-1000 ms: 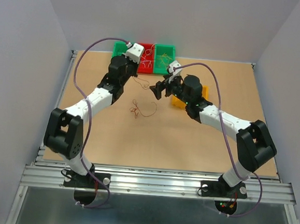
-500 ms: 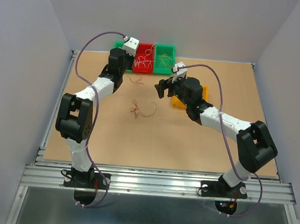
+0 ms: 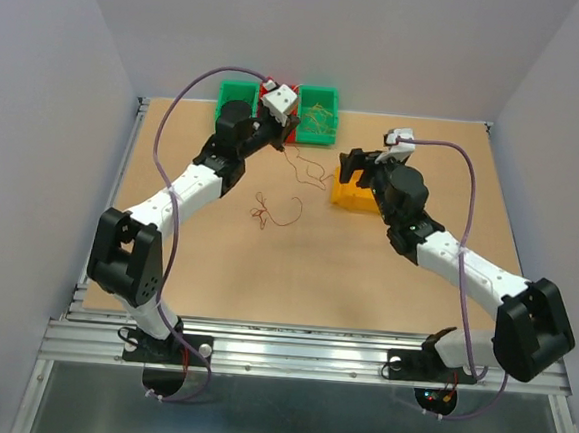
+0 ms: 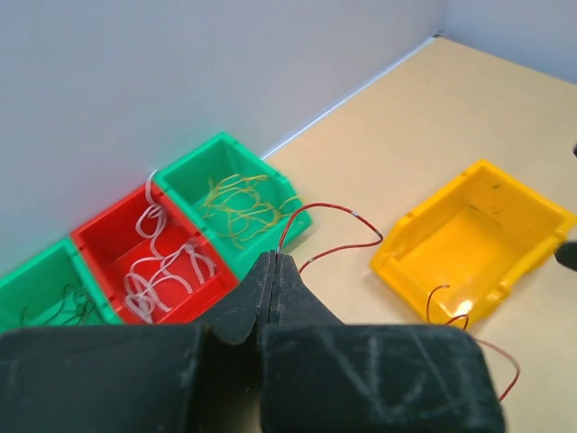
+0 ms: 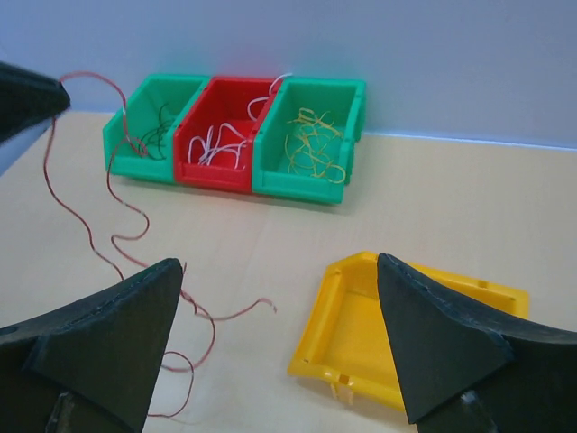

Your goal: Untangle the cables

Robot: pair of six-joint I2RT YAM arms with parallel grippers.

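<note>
Loose cables (image 3: 270, 212) lie tangled at bench (image 3: 384, 284) centre. My right gripper (image 5: 277, 266) gapes wide and empty by the yellow bin (image 3: 345, 196), 2 o'clock. My left gripper (image 4: 275, 271) is pinched tight on a red cable (image 4: 377, 236), 12 o'clock, near the red bin (image 4: 194, 302).

Table (image 3: 264, 285), seen from the near side.

- Three bins stand side by side along the far edge, left of centre: left bin (image 3: 235, 94), middle bin (image 5: 225, 135), right bin (image 3: 320, 109). Short wires lie in each.
- The fourth bin (image 3: 351, 195) sits apart, nearer than the row and to its right.
- The left gripper (image 4: 274, 275) is over the table just in front of the middle bin.
- The long wire (image 3: 300, 163) runs from it down and rightward toward the fourth bin.
- The right gripper (image 5: 278, 263) is above the fourth bin's left side.
- The loose bundle (image 3: 270, 213) lies near mid-table, nearer than the long wire and well apart from every bin.
</note>
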